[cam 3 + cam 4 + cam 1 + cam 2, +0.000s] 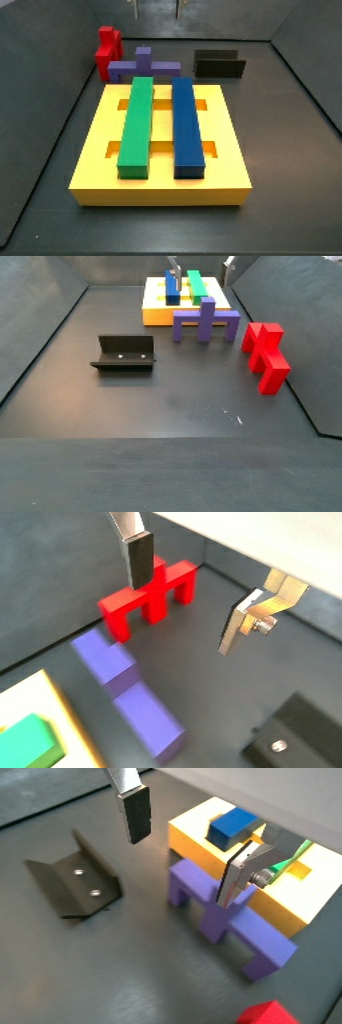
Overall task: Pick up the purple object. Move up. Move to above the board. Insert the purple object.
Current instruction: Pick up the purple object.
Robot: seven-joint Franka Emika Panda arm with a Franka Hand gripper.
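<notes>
Clutter around the purple object (206, 322) is tight: I see it standing on the dark floor (160, 396) just beside the board (94, 150), with the red block (267, 354) near and the fixture (123, 353) well apart. My gripper (187, 848) hangs above it, fingers (135, 813) apart and holding nothing. In both side views the gripper is mostly cut off.
</notes>
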